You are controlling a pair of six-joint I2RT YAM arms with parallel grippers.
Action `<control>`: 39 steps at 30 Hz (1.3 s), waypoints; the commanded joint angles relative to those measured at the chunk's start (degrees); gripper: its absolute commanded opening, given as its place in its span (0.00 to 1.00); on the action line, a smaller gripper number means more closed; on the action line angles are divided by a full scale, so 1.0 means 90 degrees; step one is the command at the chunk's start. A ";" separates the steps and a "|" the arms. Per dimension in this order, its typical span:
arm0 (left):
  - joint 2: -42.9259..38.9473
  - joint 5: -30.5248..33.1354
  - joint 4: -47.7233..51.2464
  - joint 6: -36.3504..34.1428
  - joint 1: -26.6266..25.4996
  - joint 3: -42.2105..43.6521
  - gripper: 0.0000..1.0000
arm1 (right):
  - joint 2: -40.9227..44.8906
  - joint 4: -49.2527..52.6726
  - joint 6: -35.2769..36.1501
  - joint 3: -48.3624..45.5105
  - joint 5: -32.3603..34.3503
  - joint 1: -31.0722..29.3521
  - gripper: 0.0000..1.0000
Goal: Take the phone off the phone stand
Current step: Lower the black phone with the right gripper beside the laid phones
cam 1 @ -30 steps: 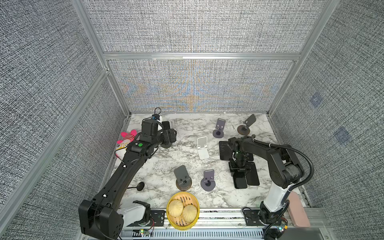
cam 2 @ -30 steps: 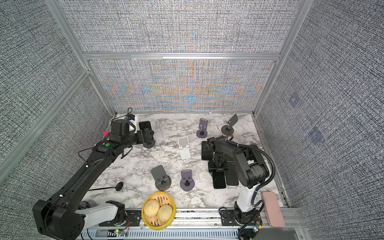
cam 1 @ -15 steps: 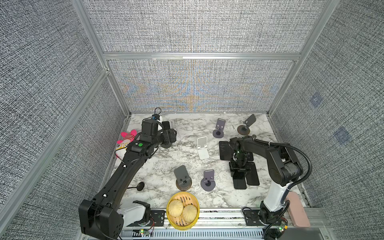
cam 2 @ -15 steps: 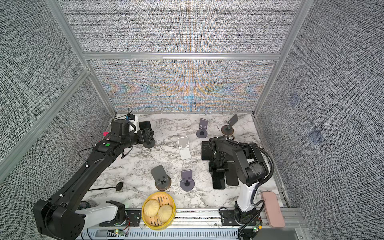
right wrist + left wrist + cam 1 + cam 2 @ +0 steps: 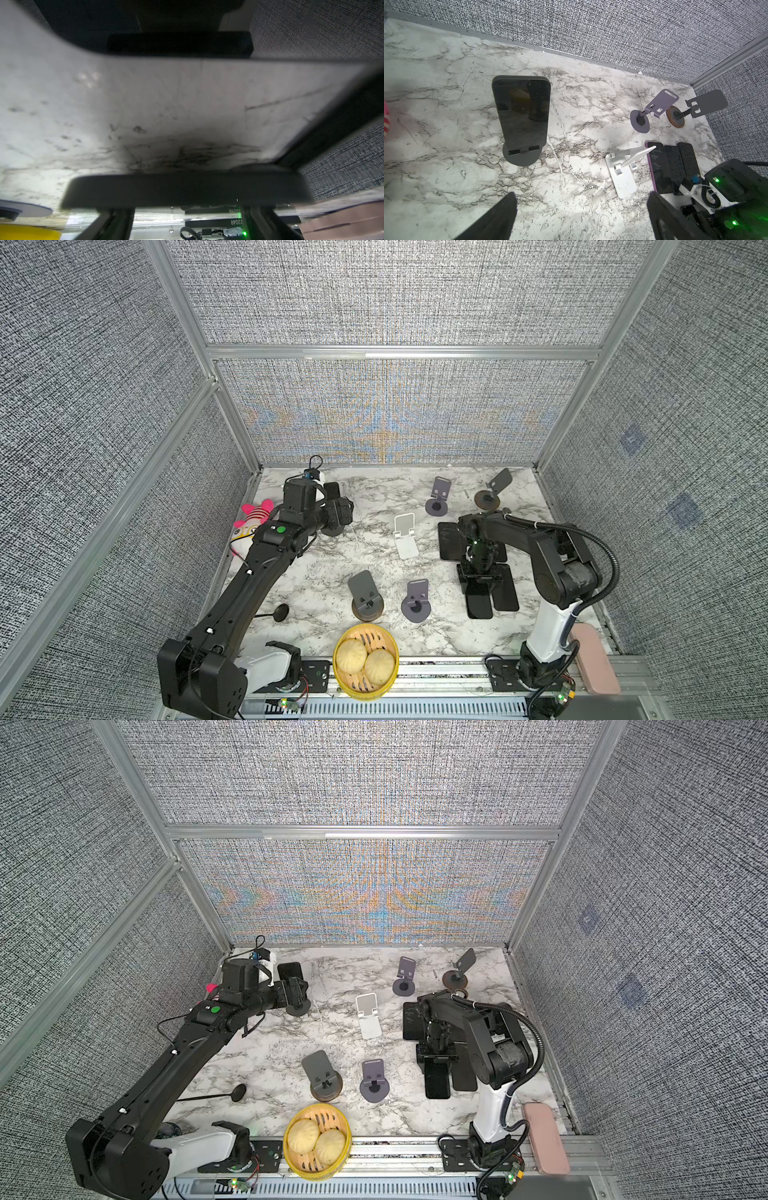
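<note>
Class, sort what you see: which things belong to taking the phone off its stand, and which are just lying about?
Job: phone, phone stand, left gripper.
Lying about: steamer basket, plush toy, spoon, white stand, flat phones.

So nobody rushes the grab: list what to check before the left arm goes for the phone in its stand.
1. The phone sits on the phone stand: ok.
2. The left gripper is open: ok.
3. The phone is between its fingers: not ok, apart.
4. The right gripper is away from that stand: ok, over the flat phones.
5. The right gripper is empty: cannot tell.
</note>
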State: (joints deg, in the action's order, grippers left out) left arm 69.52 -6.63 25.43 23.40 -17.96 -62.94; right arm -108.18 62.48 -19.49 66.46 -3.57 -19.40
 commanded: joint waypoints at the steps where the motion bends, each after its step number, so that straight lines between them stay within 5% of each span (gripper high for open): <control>1: 0.0013 -0.0062 -0.0081 -0.0053 0.0003 -0.0002 0.99 | -0.0041 -0.0248 -0.0140 0.0034 0.0441 0.0006 0.79; 39: -0.0037 -0.0022 -0.0077 -0.0069 0.0010 -0.0002 0.99 | 0.0002 -0.0241 0.0041 0.0379 0.0768 0.0171 0.69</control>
State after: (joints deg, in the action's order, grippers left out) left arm 69.52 -6.61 25.43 23.38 -17.96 -62.94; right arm -107.77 59.59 -20.08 69.25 1.52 -18.00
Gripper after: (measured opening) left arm 0.986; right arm 0.686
